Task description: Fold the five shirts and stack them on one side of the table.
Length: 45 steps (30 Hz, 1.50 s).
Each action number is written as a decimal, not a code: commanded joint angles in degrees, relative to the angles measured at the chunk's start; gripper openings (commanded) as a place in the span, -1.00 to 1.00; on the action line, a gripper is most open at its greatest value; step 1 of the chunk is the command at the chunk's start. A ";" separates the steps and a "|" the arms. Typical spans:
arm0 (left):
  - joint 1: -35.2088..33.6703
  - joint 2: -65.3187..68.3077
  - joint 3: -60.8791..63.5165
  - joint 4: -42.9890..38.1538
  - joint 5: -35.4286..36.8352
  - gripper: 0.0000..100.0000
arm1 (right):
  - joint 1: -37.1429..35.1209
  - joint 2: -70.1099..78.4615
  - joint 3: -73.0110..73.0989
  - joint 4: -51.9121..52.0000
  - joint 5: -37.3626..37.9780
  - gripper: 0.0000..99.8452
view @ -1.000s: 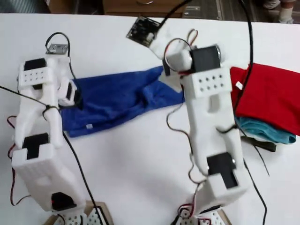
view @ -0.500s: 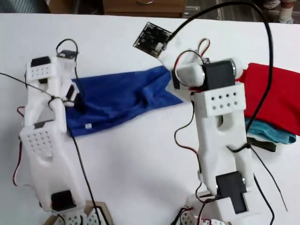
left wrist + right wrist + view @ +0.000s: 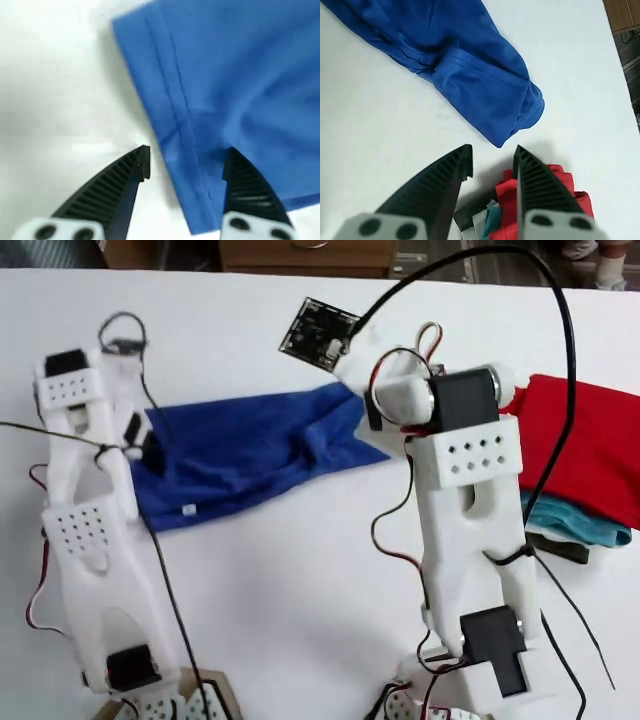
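A crumpled blue shirt [image 3: 250, 450] lies stretched across the middle of the white table [image 3: 300, 590]. My left gripper [image 3: 148, 448] is at its left end; in the left wrist view it [image 3: 188, 162] stands open, its fingers straddling the hemmed edge of the blue shirt [image 3: 240, 75]. My right gripper [image 3: 362, 405] hovers at the shirt's right end, open and holding nothing [image 3: 492, 160], with the blue shirt [image 3: 465, 65] just beyond its tips. A folded red shirt [image 3: 580, 450] lies on a teal shirt [image 3: 570, 522] at the right.
The red shirt [image 3: 560, 195] and teal shirt [image 3: 492, 220] pile sits close beside my right arm, with a dark strip [image 3: 560, 545] under it. Black cables [image 3: 555, 390] loop over the right arm. White tabletop lies open in front of the blue shirt.
The right arm has swung to the right, toward the red pile. The left arm has stretched farther out and shifted slightly left along the shirt's end. The blue shirt has barely shifted.
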 commanded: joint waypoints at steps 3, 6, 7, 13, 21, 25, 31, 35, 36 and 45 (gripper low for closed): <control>0.18 4.66 -2.15 -2.02 0.26 -0.48 | 0.31 -3.30 -0.09 -0.22 0.44 -0.84; 2.02 5.36 -4.88 1.67 0.26 -0.48 | 0.22 -3.30 -0.26 -0.22 0.44 -0.88; 2.99 5.36 -5.05 2.64 0.26 -0.48 | 0.22 -3.30 -0.35 -0.22 0.44 -0.88; 8.53 4.84 2.15 2.99 1.76 -0.48 | 0.57 -3.38 -0.44 -0.22 0.44 -0.88; 10.73 4.75 4.09 3.08 2.11 -0.52 | 0.57 -3.38 -0.44 -0.22 0.44 -0.88; 10.90 4.75 4.18 3.08 2.02 -0.82 | 0.57 -3.38 -0.44 -0.22 0.44 -0.88; 8.53 4.75 4.35 3.08 2.02 -0.96 | 0.57 -3.47 -0.44 -0.22 0.44 -0.88; 2.90 4.75 3.56 3.08 0.00 -0.96 | 0.57 -5.23 -0.44 -0.22 0.44 -0.88; 1.23 4.75 3.12 3.08 -0.70 -0.96 | 0.57 -6.02 -0.44 -0.22 0.44 -0.88; -10.64 -3.69 -0.04 3.25 -1.67 -0.96 | 0.66 -11.82 0.09 -0.22 0.09 -0.89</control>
